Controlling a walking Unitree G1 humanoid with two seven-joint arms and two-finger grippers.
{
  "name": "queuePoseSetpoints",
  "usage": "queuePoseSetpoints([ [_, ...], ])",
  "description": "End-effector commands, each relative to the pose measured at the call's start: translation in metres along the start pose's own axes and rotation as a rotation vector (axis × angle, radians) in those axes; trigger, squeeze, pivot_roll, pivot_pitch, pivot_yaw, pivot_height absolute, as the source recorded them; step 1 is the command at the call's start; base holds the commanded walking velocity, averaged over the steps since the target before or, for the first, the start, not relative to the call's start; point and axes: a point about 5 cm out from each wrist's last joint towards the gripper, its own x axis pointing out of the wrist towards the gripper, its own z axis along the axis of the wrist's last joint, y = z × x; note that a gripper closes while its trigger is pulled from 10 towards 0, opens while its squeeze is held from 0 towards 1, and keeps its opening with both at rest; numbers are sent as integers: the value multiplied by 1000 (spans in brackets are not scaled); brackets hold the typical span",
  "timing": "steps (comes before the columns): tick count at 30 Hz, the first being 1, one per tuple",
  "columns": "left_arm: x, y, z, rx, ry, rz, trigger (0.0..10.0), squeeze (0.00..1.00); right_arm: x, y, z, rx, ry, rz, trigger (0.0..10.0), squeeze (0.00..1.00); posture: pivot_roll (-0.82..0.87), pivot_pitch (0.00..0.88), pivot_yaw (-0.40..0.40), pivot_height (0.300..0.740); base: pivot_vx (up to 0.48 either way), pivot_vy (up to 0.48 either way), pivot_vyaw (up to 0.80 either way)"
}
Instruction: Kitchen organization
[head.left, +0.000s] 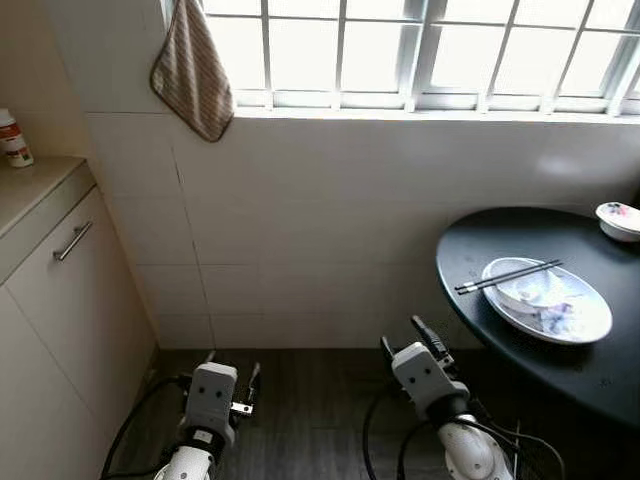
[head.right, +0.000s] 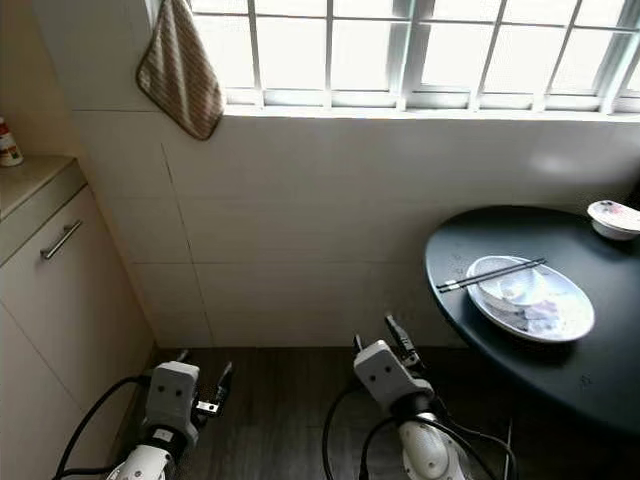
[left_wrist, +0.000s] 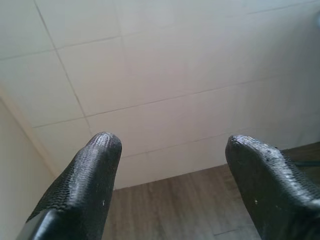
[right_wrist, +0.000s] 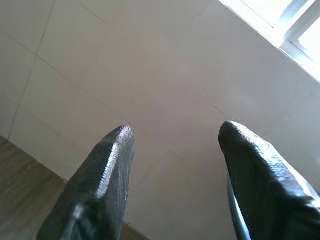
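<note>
Black table (head.left: 590, 370) holds one plate (head.left: 590, 322), two chopsticks (head.left: 508, 276), two bowls (head.left: 619, 220).

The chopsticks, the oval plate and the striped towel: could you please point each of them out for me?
chopsticks (head.left: 508, 276), left eye view, middle of the pair.
oval plate (head.left: 592, 318), left eye view, bare right rim.
striped towel (head.left: 193, 75), left eye view, middle of the hanging cloth.

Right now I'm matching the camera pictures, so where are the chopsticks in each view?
Left eye view: chopsticks lie across the white plate, right side.
Right eye view: chopsticks, same plate, slightly nearer centre.
Left wrist view: tiled wall.
Right wrist view: tiled wall.
Shared landmark: the hanging striped towel.
</note>
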Motion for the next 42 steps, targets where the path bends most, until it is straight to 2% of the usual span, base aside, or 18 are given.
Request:
queuePoseSetpoints([
  [1, 4, -10, 6, -15, -28, -29, 10000, 0, -5, -6, -7, -39, 14, 0, 10000, 0, 67, 0, -29, 740, 480, 0, 0],
  [7, 6, -9, 3, -9, -15, -22, 10000, 0, -4, -4, -5, -116, -10, 2, 10000, 0, 67, 0, -30, 740, 286, 0, 0],
  [14, 9, -9, 1, -11, 6, -13, 10000, 0, -4, 2, 0, -291, -61, 11, 10000, 0, 68, 0, -30, 740, 0, 0, 0],
  [17, 9, -8, 1, -13, 8, -10, 10000, 0, -5, 0, -2, -301, -36, -22, 10000, 0, 67, 0, -30, 740, 0, 0, 0],
  [24, 10, -7, 0, -28, 11, -9, 10000, 0, -3, -6, -6, -262, -8, -55, 10000, 0, 69, 0, -29, 740, 0, 0, 0],
  [28, 10, -7, -1, -32, 15, -10, 10000, 0, -2, -15, -10, -292, 38, -110, 10000, 0, 69, 0, -28, 740, 0, 0, -741],
  [30, 10, -6, -1, -31, 16, -12, 10000, 0, -1, -13, -8, -293, 9, -72, 10000, 0, 67, 0, -27, 740, 0, 0, -800],
  [32, 10, -6, -1, -32, 17, -13, 10000, 0, 0, -10, -7, -353, 1, -44, 10000, 0, 67, 0, -27, 740, 0, 0, 0],
  [35, 11, -6, -1, -33, 18, -14, 10000, 0, 3, -4, -9, -339, -1, 15, 10000, 0, 66, 0, -25, 740, 0, 0, 0],
  [37, 11, -6, -1, -35, 19, -15, 10000, 0, 4, -1, -13, -337, 30, 50, 10000, 0, 66, 0, -25, 740, 0, 0, 0],
  [38, 11, -7, -1, -37, 21, -16, 10000, 0, 6, -2, -17, -370, 54, 56, 10000, 0, 68, 0, -25, 740, 0, 0, 0],
  [42, 12, -7, -1, -42, 22, -16, 10000, 0, 10, -13, -26, -414, 139, 18, 10000, 0, 72, 0, -30, 740, 0, 0, 0],
])
